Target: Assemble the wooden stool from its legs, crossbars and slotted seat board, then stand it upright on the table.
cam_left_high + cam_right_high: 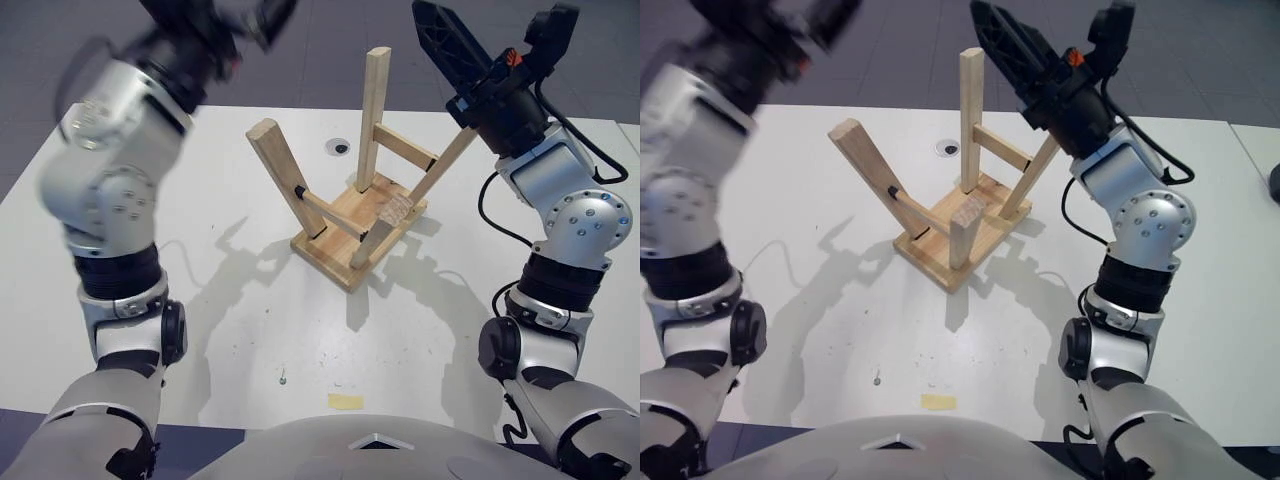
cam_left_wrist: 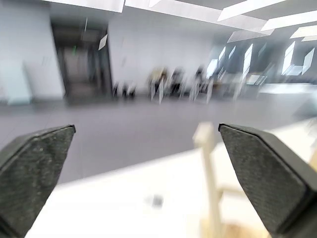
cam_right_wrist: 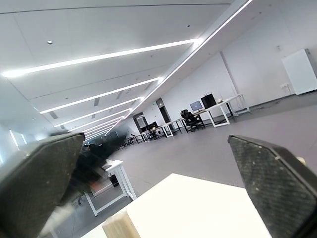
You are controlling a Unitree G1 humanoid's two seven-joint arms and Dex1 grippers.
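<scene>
The pale wooden four-legged stool [image 1: 352, 212] shows small black marks at its joints, the flat worktop [image 1: 250, 330] is plain white with a small pale-yellow tape scrap [image 1: 346, 401], and the two-fingered left claw [image 2: 148, 183] and right claw [image 3: 156, 191] are matt black.

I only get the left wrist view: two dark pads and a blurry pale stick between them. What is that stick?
Observer: A leg of the wooden stool, which sits upside down, seat board flat on the table.
Operator: Is the other arm holding it?
Observer: No. The right gripper is open and empty, raised by the stool's right side.
Operator: And mine?
Observer: The left gripper is raised off the table, back left of the stool, empty.
</scene>
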